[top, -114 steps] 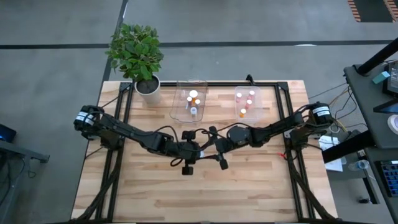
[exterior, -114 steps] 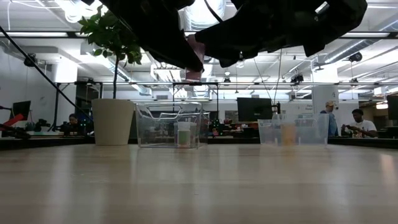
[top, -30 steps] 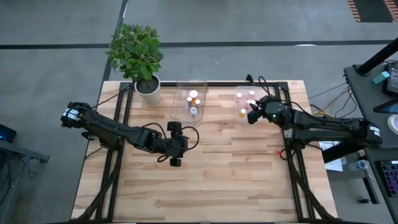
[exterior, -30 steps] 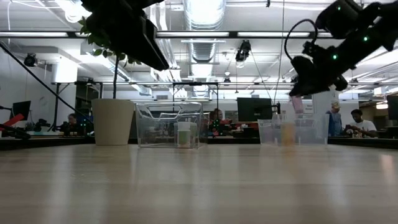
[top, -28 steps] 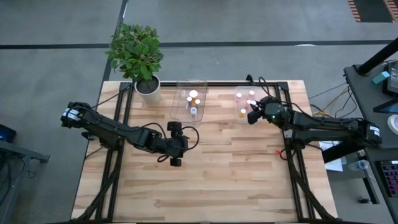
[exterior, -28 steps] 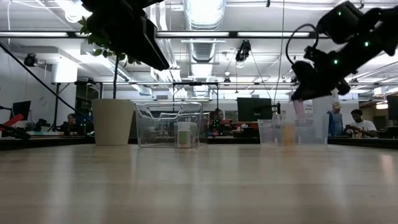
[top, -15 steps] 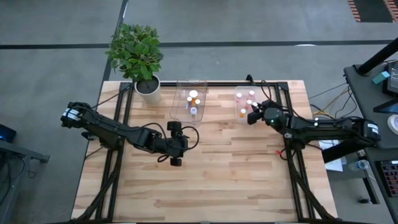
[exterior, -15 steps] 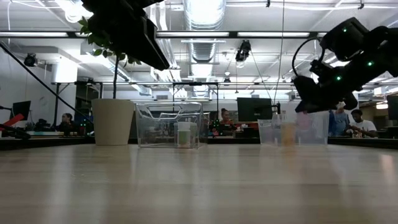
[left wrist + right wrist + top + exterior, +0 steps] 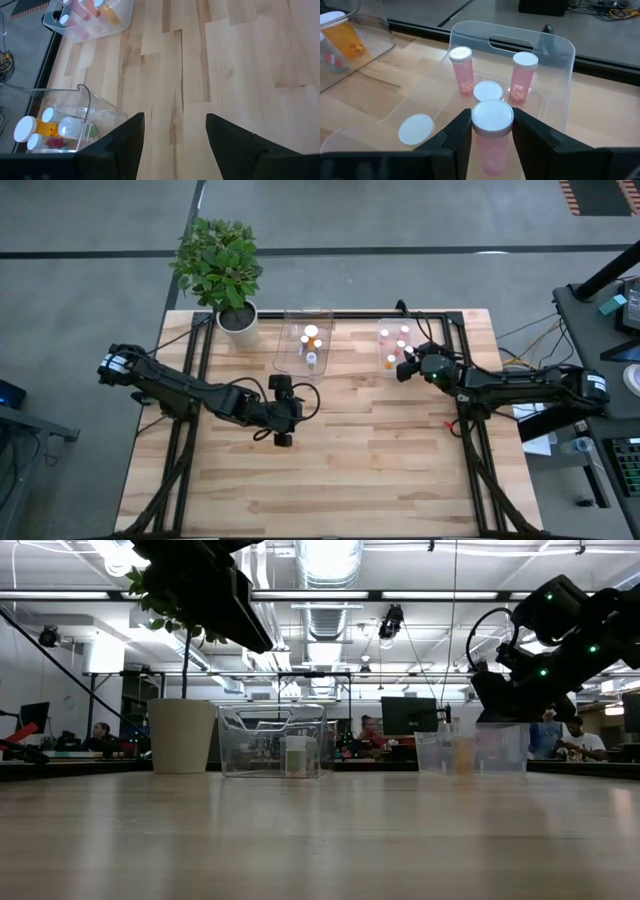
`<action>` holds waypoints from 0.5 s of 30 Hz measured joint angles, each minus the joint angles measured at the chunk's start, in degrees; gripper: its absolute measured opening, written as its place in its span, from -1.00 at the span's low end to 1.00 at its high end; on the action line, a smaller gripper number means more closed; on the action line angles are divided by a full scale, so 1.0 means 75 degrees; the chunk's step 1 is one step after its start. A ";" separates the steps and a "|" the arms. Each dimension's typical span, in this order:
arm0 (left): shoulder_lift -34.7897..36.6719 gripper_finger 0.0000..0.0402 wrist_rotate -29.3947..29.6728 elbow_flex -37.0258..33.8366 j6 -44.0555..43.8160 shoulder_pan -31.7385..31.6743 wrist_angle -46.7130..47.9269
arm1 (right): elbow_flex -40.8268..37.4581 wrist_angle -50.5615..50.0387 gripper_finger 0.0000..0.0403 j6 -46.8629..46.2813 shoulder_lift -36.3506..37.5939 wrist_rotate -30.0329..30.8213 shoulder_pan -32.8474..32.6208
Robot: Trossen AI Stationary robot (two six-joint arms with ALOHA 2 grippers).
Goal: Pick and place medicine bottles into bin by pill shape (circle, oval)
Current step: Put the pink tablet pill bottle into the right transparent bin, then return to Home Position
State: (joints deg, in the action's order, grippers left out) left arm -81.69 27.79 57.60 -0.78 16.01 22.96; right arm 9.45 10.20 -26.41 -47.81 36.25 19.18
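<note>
Right hand (image 9: 492,131) gripped a pink bottle (image 9: 492,131) over the bin (image 9: 532,45); left hand (image 9: 175,145) waited open.

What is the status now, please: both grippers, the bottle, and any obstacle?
Right gripper over right tub, fingers around pink bottle. Left gripper open, empty, above bare table. Other bottles stand close beneath; little free room.

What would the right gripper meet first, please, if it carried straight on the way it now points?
Probably the white-capped pink bottle standing just ahead inside the clear plastic tub; the right gripper itself holds a similar pink bottle. Depth is hard to judge.
</note>
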 joint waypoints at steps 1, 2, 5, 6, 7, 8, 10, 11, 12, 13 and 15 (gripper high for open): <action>0.0000 -0.03 0.0000 0.0000 0.0000 0.0000 0.0000 | 0.0000 0.0000 -0.38 -0.0003 0.0000 0.0000 -0.0003; 0.0000 -0.03 0.0000 0.0000 -0.0003 0.0000 0.0000 | 0.0000 0.0000 -0.35 -0.0008 0.0003 -0.0006 -0.0003; 0.0000 -0.03 0.0000 0.0000 -0.0005 0.0000 0.0000 | 0.0000 0.0003 -0.25 -0.0020 0.0003 -0.0006 -0.0003; 0.0000 -0.03 0.0000 0.0000 -0.0014 0.0000 0.0000 | 0.0000 0.0003 -0.22 -0.0023 0.0003 -0.0006 -0.0003; 0.0000 -0.03 0.0000 0.0000 -0.0026 0.0000 0.0000 | 0.0000 0.0003 -0.19 -0.0023 0.0003 -0.0006 -0.0003; 0.0000 -0.03 0.0000 0.0000 -0.0026 0.0000 0.0000 | 0.0000 0.0003 -0.16 -0.0023 0.0003 -0.0007 -0.0003; 0.0000 -0.03 0.0000 0.0000 -0.0029 0.0000 0.0000 | 0.0003 0.0003 -0.11 -0.0023 0.0003 -0.0006 -0.0003; 0.0000 -0.03 0.0000 0.0000 -0.0029 0.0000 0.0000 | 0.0006 0.0003 -0.09 -0.0020 0.0003 -0.0009 -0.0003; 0.0000 -0.03 0.0000 0.0000 -0.0032 0.0000 0.0000 | 0.0021 -0.0006 -0.07 -0.0020 0.0003 -0.0017 -0.0003; 0.0000 -0.03 0.0000 0.0000 -0.0032 0.0000 0.0000 | 0.0033 -0.0011 -0.06 -0.0020 0.0003 -0.0025 -0.0003; 0.0000 -0.03 0.0000 0.0000 -0.0035 0.0000 0.0000 | 0.0063 -0.0020 -0.05 -0.0009 0.0016 -0.0029 -0.0003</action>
State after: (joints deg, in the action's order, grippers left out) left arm -81.69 27.79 57.60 -1.04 16.01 22.96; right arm 9.92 10.04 -26.48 -47.69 36.03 19.16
